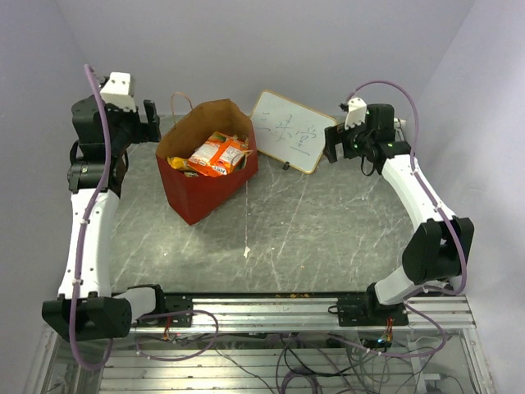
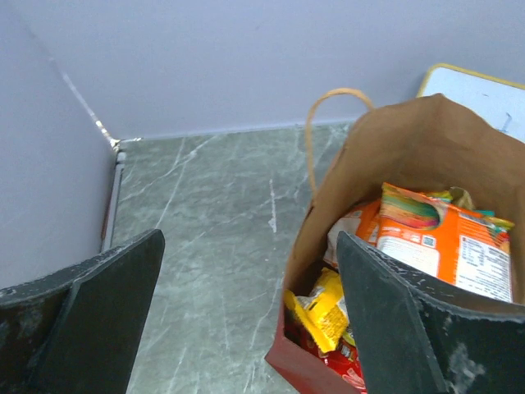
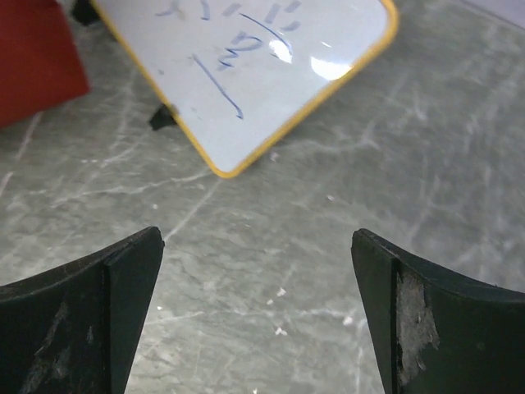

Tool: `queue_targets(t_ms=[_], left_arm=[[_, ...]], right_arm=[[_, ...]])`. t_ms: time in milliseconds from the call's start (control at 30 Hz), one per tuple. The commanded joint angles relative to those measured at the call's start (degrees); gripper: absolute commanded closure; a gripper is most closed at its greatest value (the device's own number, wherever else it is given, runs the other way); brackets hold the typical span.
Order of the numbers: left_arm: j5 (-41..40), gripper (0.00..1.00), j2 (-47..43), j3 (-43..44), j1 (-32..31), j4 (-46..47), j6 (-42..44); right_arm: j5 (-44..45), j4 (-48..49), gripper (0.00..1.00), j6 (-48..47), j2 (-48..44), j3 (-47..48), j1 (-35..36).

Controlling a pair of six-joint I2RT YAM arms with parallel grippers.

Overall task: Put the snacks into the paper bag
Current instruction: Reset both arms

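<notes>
My left fingers (image 2: 98, 312) stand wide and empty just beside the paper bag (image 1: 201, 197), which stands upright on the far left of the worktop (image 1: 328, 234) with the snacks (image 1: 218, 154) inside. My right fingers (image 3: 426, 320) are also wide and empty, near the white board (image 1: 291, 131).

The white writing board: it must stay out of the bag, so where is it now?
In the top view the board stands at the back of the table, right of centre, just right of the red paper bag.
</notes>
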Motion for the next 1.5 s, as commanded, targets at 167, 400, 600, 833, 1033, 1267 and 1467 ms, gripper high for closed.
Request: queue_targets(t_ms=[167, 400, 600, 833, 1033, 1267, 1467], left_arm=[[-3.7, 0.01, -11.3, -10.7, 2.8, 7.0, 0.1], [-3.8, 0.01, -19.4, -17.2, 2.7, 3.8, 4.3], [-11.2, 0.01, -27.5, -26.1, 2.8, 10.3, 2.4], [-5.8, 0.01, -28.4, -25.3, 3.7, 6.1, 2.6], [-0.7, 0.01, -26.7, -23.0, 4.9, 3.7, 2.9], [-1.2, 0.01, -26.0, -23.6, 4.8, 3.7, 3.1], [-1.8, 0.01, -26.2, -24.3, 4.9, 3.7, 3.5]], right_arm=[[17.0, 4.6, 0.0, 3.9, -11.1, -9.0, -0.3], [18.6, 10.5, 0.0, 1.8, -23.5, -19.2, -0.9], [18.7, 14.8, 0.0, 0.8, -33.2, -27.1, -1.1], [20.5, 17.1, 0.0, -0.8, -37.0, -30.4, -2.0], [21.7, 17.6, 0.0, -1.6, -39.5, -31.4, -2.4], [21.6, 16.9, 0.0, -1.6, -38.4, -31.1, -2.6], [22.1, 16.9, 0.0, -1.7, -37.9, -31.1, -2.8]])
